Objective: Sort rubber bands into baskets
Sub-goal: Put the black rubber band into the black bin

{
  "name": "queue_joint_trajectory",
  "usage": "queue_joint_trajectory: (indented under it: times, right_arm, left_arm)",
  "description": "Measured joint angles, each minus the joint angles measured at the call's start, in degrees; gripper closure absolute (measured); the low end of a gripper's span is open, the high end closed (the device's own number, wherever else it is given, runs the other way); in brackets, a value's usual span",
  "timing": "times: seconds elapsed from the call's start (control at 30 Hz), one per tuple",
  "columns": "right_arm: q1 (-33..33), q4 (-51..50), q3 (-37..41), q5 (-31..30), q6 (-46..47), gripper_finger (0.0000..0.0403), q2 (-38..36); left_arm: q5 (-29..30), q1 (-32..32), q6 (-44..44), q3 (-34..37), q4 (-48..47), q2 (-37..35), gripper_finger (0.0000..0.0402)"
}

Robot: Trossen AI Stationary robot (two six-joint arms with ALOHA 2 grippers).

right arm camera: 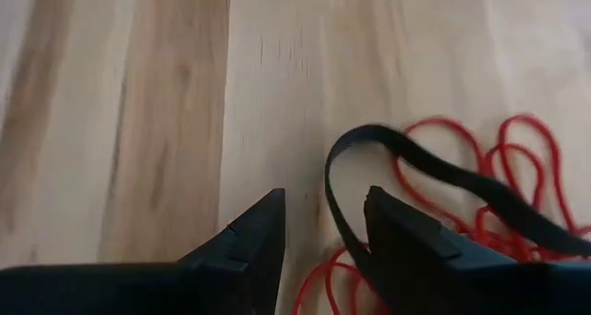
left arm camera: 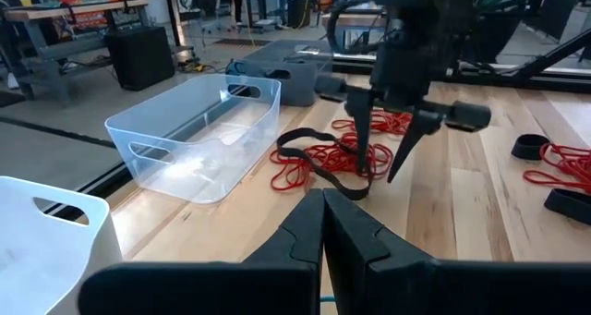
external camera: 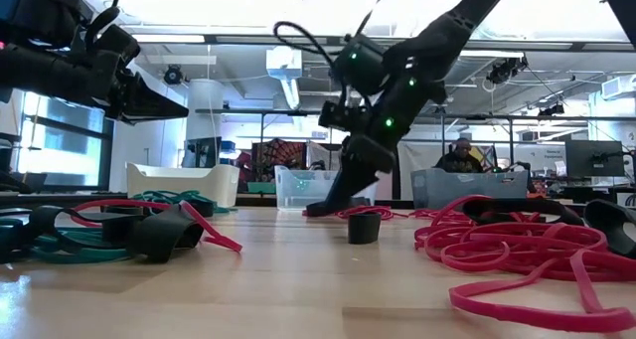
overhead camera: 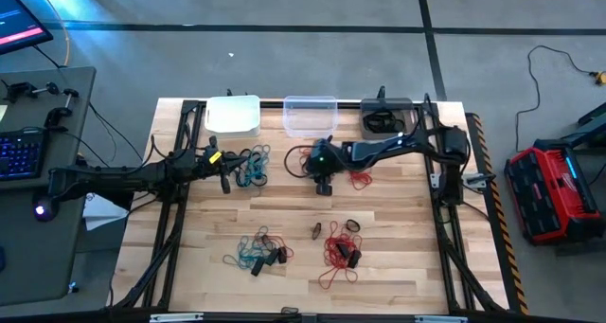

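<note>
**A:** Where do your thin elastic rubber bands (overhead camera: 342,250) lie?

**B:** You have five bunches on the pale wooden table (overhead camera: 398,266). One teal bunch (overhead camera: 252,165) sits before the white plastic tub (overhead camera: 233,115); a red bunch with one black loop (left arm camera: 319,167) lies before the clear plastic tub (overhead camera: 310,115), with another red bunch beside it. Nearer the front edge, you see a teal and black bunch (overhead camera: 258,251) and a red and black one. One loose black band lies between those two front bunches.

**A:** And the baskets?

**B:** Three tubs in a row at the far edge: white, clear, and a dark grey tub (overhead camera: 385,117) with something black inside.

**A:** The grippers?

**B:** Your right gripper (left arm camera: 386,163) points down at the red bunch, jaws parted, with the black loop lying by its fingertips; whether it touches, you cannot tell. Your left gripper (left arm camera: 322,199) hovers just beside the teal bunch, jaws pressed together on nothing.
</note>
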State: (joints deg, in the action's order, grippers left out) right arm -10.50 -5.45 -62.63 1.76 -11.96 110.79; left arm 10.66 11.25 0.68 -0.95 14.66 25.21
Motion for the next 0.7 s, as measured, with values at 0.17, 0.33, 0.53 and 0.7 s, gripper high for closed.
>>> queue_joint_trajectory:
  times: [0.17,0.33,0.53,0.7]
  right_arm:
    - [0.0,0.1,-0.1,0.0,-0.1,0.0303,0.6]
    - [0.0,-0.4,-0.1,0.0,0.0,0.0379,0.6]
    - [0.0,-1.0,-0.3,0.3,0.1,0.0390,0.1]
    - [0.0,-1.2,-2.0,0.3,-0.6,0.0399,-2.0]
  left_arm:
    - [0.0,0.0,0.0,0.0,0.0,0.0,0.0401]
    - [0.0,0.0,0.4,0.0,0.0,0.0,0.0401]
    - [0.0,0.0,0.0,0.0,0.0,0.0,0.0402]
    - [0.0,0.0,0.0,0.0,0.0,0.0,0.0401]
